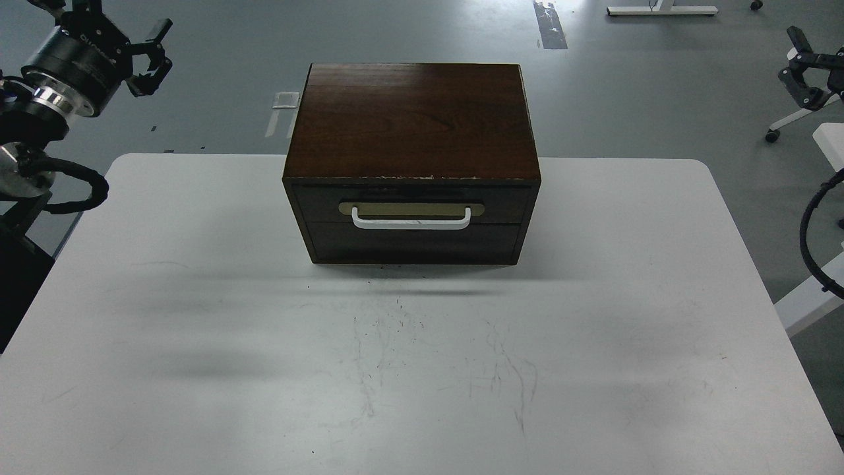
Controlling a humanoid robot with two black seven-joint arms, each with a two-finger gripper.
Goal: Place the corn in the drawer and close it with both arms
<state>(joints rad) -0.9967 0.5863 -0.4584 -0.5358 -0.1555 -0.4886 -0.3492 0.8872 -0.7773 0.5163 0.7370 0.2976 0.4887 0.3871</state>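
The dark brown wooden box stands at the back middle of the white table. Its drawer sits flush in the box front, with the white bar handle on a beige oval plate. The corn is hidden from view. My left gripper is raised at the far upper left, well away from the box, with its fingers spread and empty. My right gripper is raised at the far upper right edge, small and dark, and nothing shows in it.
A black cable of the right arm loops at the right edge. Wheeled furniture legs stand on the grey floor behind the table. The table front bears only scuff marks.
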